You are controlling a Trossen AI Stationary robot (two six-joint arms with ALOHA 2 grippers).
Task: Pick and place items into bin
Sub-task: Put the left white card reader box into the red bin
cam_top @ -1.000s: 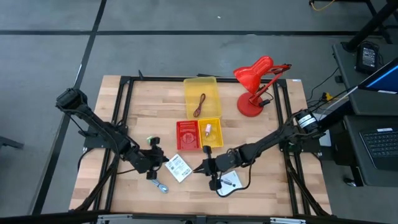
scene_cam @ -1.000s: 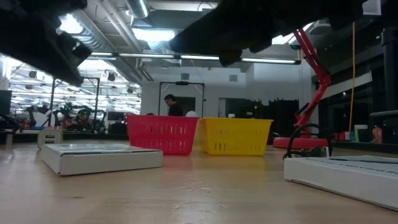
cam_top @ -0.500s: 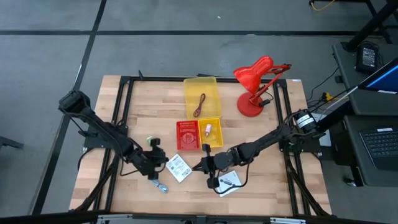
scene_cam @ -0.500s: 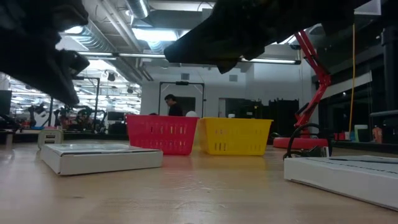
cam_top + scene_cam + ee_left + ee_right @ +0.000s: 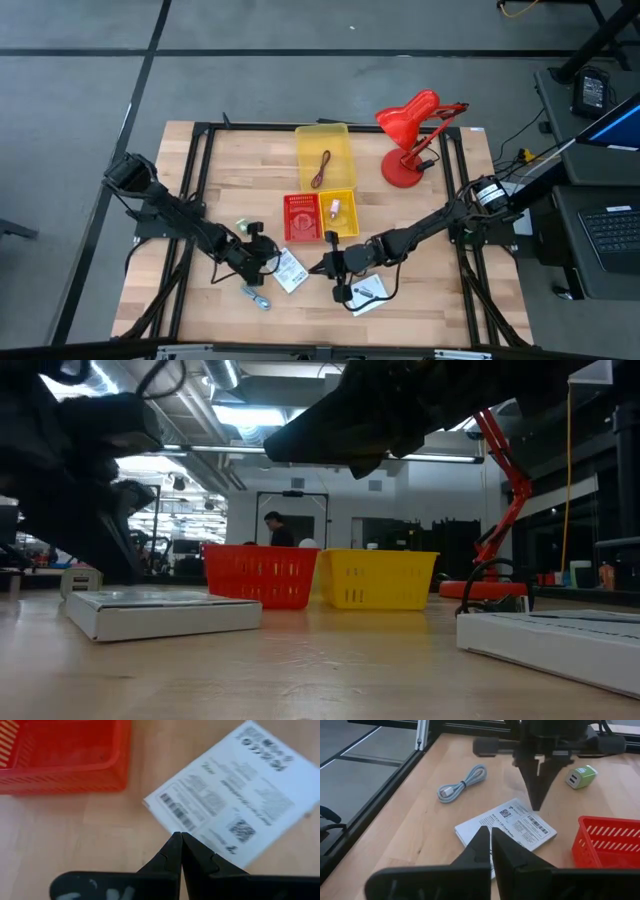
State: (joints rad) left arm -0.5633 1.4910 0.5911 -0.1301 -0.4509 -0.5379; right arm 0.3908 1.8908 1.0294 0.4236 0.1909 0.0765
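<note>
Right now your left gripper (image 5: 180,851) hangs with its fingers pinched together and nothing between them, tips poised over the near edge of the flat white printed packet with barcodes (image 5: 232,802), which lies flat on the pale wooden tabletop (image 5: 230,180) just beside the small red slotted plastic basket (image 5: 302,217), at about seven o'clock from it in the high view. Spread those fingers before you descend; pressed together they will only push the packet along the wood. Because the packet is thin and lies flat, bring one finger down outside an edge and scrape under, or drag it toward the table rim, rather than pinching from straight above. Your right gripper (image 5: 491,851) is likewise squeezed empty, waiting at about three o'clock from the packet, and it points back at the left gripper's tips; keep it parked so the two arms do not meet over the packet. A second white printed packet (image 5: 368,292) lies under that right arm, and the coiled blue-and-silver cable (image 5: 461,784) rests at seven o'clock of the first packet. Carry the load at twelve o'clock toward the baskets, where the yellow plastic bin (image 5: 323,146) already holds a dark red cord (image 5: 321,168).
</note>
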